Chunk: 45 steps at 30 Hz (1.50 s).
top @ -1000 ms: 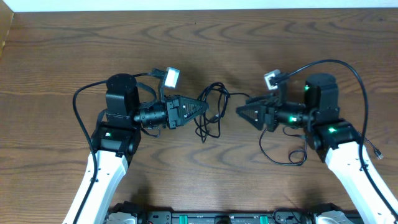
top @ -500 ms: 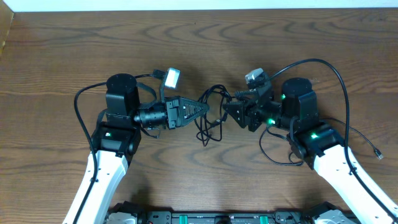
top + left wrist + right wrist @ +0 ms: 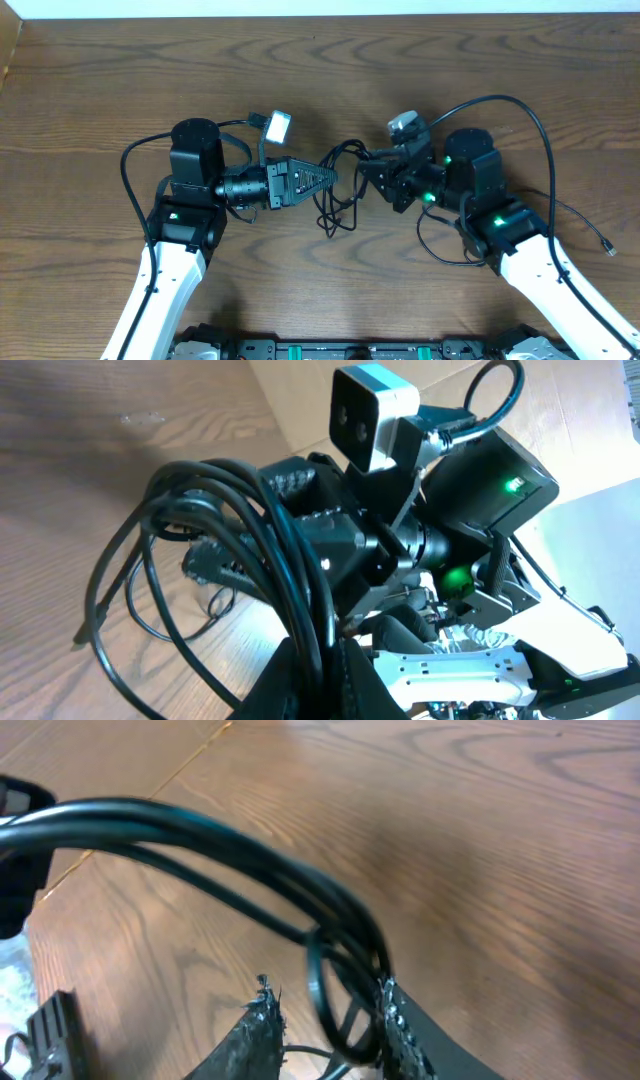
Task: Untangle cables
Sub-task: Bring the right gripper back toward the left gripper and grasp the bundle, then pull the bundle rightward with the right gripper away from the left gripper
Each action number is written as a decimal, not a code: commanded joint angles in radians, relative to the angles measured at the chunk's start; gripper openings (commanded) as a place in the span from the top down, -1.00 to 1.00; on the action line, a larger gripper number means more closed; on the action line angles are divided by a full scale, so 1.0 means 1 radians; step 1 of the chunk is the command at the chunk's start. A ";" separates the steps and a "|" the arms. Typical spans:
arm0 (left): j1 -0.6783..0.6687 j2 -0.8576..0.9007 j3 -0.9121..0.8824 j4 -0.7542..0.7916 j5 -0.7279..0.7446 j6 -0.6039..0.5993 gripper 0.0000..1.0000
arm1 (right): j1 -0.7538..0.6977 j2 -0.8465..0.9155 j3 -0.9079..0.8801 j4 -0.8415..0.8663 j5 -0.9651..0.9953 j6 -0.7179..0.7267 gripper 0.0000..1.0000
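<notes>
**Overhead.** The right pincer (image 3: 366,178) has travelled leftward across the worktop (image 3: 100,80) over the last second. It now meets the knot of black cables (image 3: 340,200) from the side opposite the left pincer (image 3: 333,177), which has not moved. A thin black tail of cable lies loose beside the right arm, running from the knot.

**Left wrist.** Several black cables (image 3: 250,530) fan out from the left pincer (image 3: 320,670), which is clenched on them. The right arm's wrist camera (image 3: 372,415) stands just behind the bundle.

**Right wrist.** The right pincer (image 3: 330,1025) has narrowed, but its fingers stand apart. A cable loop (image 3: 340,990) hangs between them, not visibly pinched, above bare worktop (image 3: 500,870).

**Significance.** With one side anchored and the other about to be gripped, the knot is probably ready to be drawn apart.
</notes>
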<state>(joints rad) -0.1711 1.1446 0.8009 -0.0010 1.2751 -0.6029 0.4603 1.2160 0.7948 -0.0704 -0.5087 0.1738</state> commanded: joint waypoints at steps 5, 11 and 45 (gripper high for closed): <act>0.001 -0.002 0.005 0.003 0.027 -0.001 0.82 | 0.030 -0.012 -0.003 0.000 0.002 -0.003 0.98; 0.001 -0.002 0.005 0.003 -0.037 0.026 0.66 | 0.010 -0.029 -0.003 -0.024 0.002 0.002 0.98; -0.077 -0.002 0.005 -0.309 -0.262 0.270 -0.18 | -0.064 -0.102 -0.001 -0.307 0.132 0.443 0.98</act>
<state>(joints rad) -0.2016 1.1450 0.8009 -0.2832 0.9924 -0.4709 0.4023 1.0870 0.7895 -0.4240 -0.3496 0.5095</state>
